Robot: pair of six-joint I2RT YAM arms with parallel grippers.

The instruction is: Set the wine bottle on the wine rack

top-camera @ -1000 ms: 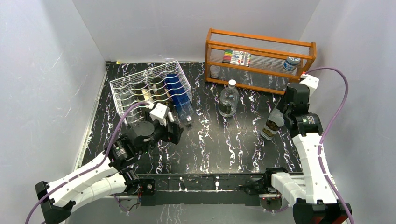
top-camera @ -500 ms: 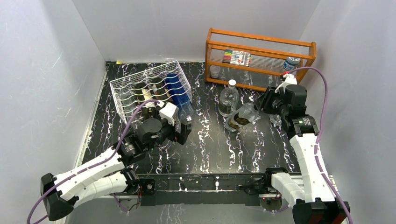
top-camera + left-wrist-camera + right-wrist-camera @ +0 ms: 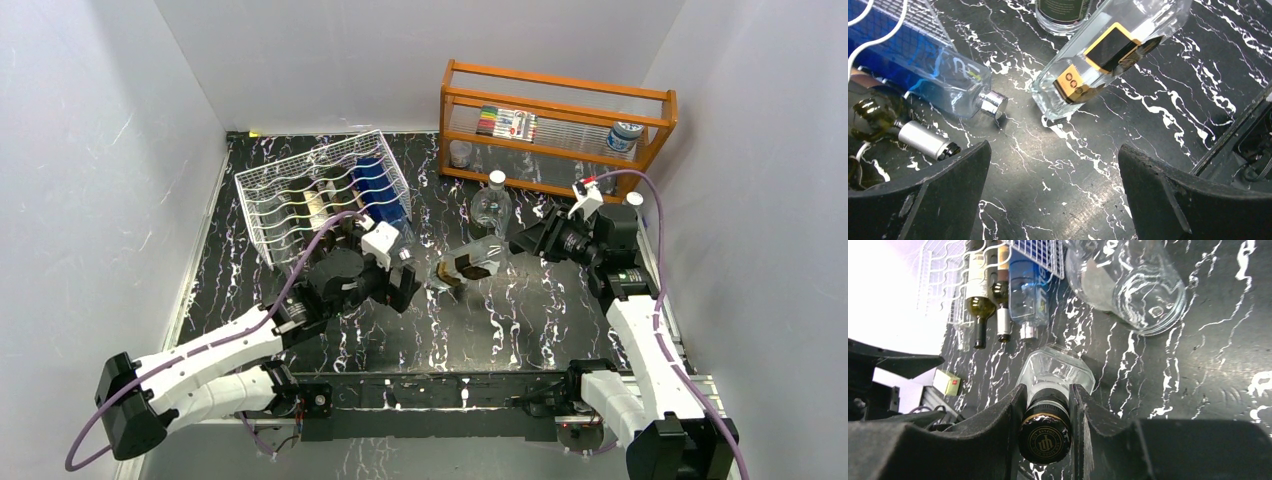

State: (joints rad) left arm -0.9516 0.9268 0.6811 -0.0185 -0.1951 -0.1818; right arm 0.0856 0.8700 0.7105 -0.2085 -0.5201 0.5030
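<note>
The wine bottle point(image 3: 468, 266) is clear glass with a black-and-gold label and a black cap point(image 3: 1046, 438). It lies tilted almost flat over the middle of the table, base toward the left. My right gripper point(image 3: 524, 241) is shut on its neck, and the right wrist view shows both fingers point(image 3: 1013, 410) pressed against the neck just past the cap. My left gripper point(image 3: 403, 284) stands wide open just left of the bottle's base point(image 3: 1063, 95), holding nothing. The white wire wine rack point(image 3: 290, 190) stands at the back left with bottles lying in it.
A blue bottle point(image 3: 386, 208) and a green wine bottle point(image 3: 979, 302) poke out of the rack's front. A round clear bottle point(image 3: 491, 212) stands just behind the held bottle. The orange wooden shelf point(image 3: 556, 108) at the back right holds markers and a jar.
My right arm has lifted the wine bottle from the right side, tipped it over and swung it left toward the middle. My left arm has moved right, toward the bottle's base.
</note>
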